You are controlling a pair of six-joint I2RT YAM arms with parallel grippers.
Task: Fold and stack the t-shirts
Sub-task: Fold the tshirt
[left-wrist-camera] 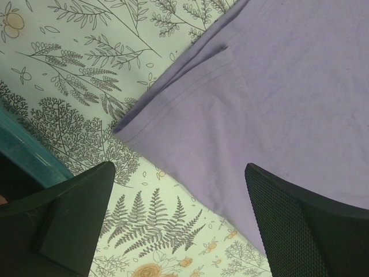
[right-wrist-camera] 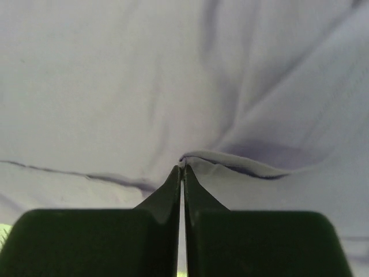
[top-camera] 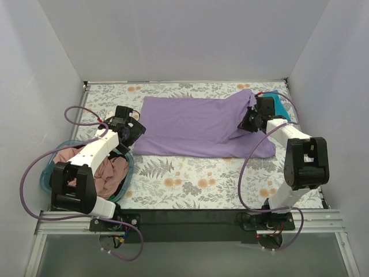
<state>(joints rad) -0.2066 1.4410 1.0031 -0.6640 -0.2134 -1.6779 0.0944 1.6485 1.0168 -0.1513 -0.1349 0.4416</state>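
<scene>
A lavender-purple t-shirt (top-camera: 196,126) lies spread across the back of the table. My right gripper (top-camera: 249,120) is shut on a raised fold at its right end; the right wrist view shows the pinched cloth (right-wrist-camera: 230,98) at the fingertips (right-wrist-camera: 183,168). My left gripper (top-camera: 131,128) is open and empty, hovering over the shirt's near-left corner (left-wrist-camera: 253,98). A teal-blue t-shirt (top-camera: 279,106) shows just behind the right gripper. Dusty pink t-shirts (top-camera: 109,172) lie crumpled in the basket.
A round teal plastic basket (top-camera: 46,168) stands at the left, under my left arm; its rim (left-wrist-camera: 29,153) shows in the left wrist view. The floral tablecloth (top-camera: 190,179) covers the table. White walls close in the back and sides.
</scene>
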